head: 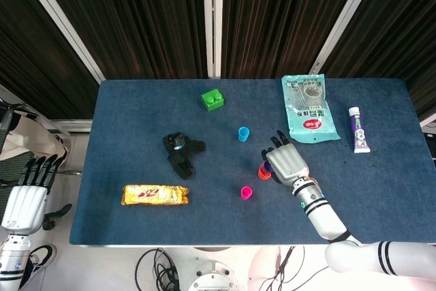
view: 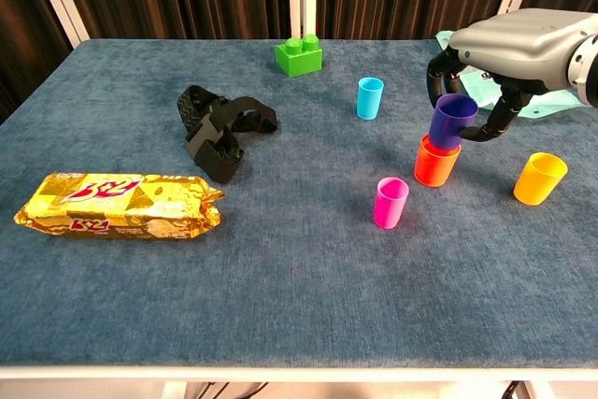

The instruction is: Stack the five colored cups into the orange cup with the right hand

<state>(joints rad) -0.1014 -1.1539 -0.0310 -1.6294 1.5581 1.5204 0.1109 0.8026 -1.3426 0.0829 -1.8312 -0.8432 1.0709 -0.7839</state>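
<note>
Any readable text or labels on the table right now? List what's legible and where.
None can be read for certain.
Gold snack pack: red lettering, too blurred to read.
Teal pouch: printed characters and a red badge, too small.
Purple-and-white tube: print too small.
Cups, green block: no text visible.

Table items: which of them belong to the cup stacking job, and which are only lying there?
Job: orange cup, purple cup held by right robot hand, blue cup, pink cup, yellow cup.

Lying about: green brick, black strap, snack bar, pouch, tube.
</note>
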